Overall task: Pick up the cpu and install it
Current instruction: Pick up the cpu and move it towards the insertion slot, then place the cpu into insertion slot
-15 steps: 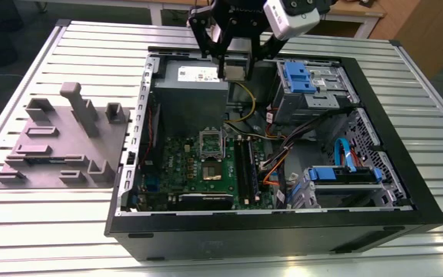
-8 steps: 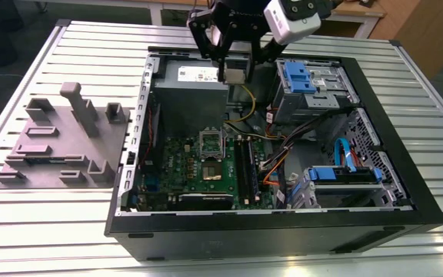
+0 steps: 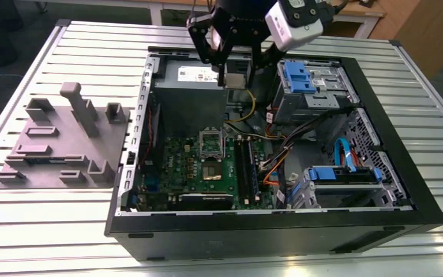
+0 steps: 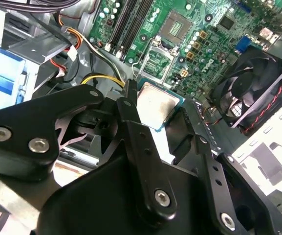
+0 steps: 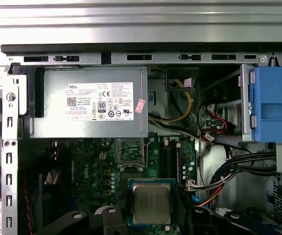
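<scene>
slatted metal table (image 3: pixel 37 231) underneath, tool (image 3: pixel 235 75) grips cpu (image 5: pixel 151 203).

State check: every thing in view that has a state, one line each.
tool: shut on the cpu.
cpu: held in the air, not seated.
socket: cover flipped open, looks empty.
computer case: lying on its side, side panel off.
</scene>
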### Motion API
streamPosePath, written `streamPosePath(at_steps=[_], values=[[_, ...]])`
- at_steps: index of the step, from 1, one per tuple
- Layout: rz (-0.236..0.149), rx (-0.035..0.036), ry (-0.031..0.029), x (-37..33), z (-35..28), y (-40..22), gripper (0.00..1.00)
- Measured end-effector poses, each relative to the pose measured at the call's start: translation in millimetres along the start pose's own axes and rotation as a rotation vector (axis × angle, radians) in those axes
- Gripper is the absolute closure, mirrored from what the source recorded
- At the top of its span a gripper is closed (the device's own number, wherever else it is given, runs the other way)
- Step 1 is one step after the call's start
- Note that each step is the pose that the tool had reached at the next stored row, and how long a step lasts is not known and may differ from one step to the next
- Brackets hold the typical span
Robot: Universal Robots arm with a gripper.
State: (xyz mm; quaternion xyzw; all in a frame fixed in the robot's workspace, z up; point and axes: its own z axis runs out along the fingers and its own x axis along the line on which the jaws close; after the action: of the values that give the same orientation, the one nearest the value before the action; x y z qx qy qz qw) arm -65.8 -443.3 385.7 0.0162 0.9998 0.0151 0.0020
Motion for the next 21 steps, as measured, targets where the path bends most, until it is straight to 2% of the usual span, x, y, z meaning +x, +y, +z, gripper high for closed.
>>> streamPosePath(at_steps=[9, 21], values=[[-0.001, -0.0001, 0.0000, 0.0, 1.6, -0.5, 0.53], [-0.001, 0.0001, 0.0000, 0.0, 8.5, -0.8, 0.53]])
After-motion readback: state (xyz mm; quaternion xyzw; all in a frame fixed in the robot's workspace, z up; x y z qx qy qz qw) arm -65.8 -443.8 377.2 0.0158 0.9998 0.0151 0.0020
